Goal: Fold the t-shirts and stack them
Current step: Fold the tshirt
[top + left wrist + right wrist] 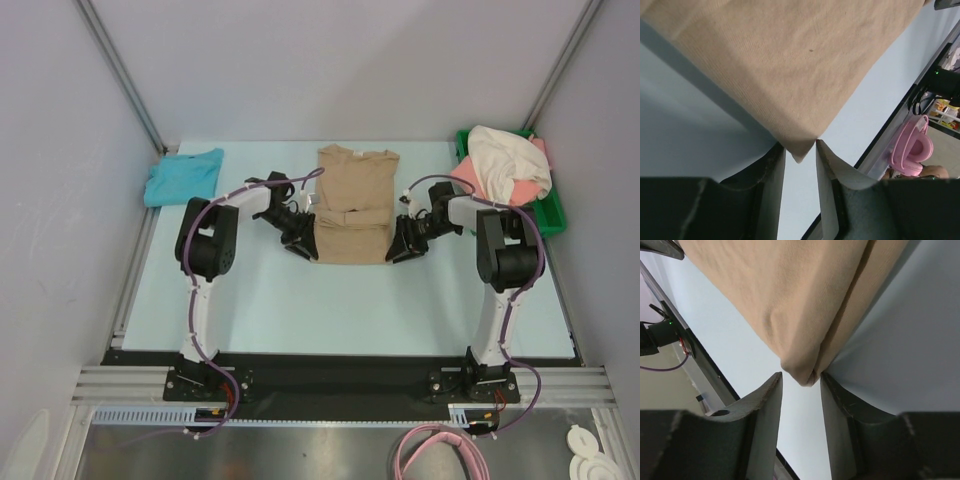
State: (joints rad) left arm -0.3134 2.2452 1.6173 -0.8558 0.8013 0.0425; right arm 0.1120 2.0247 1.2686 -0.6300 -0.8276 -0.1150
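Observation:
The tan t-shirt (351,205) lies flat in the middle of the table, sides folded in, collar at the far end. My left gripper (306,250) is at its near left corner, jaws open, with the cloth corner (799,150) just between the fingertips. My right gripper (397,252) is at the near right corner, jaws open, with the folded corner (802,372) at the tips. The teal-blue t-shirt (184,176) lies folded at the far left. The cream-white t-shirt (507,160) and coral-pink t-shirt (470,178) are heaped at the far right.
A green plastic tray (548,215) at the far right holds the cream and pink shirts. Grey walls and metal frame posts close in the table. The table's black front rail (340,370) runs between the arm bases. A pink object with a broad, curved band lies beyond the near edge.

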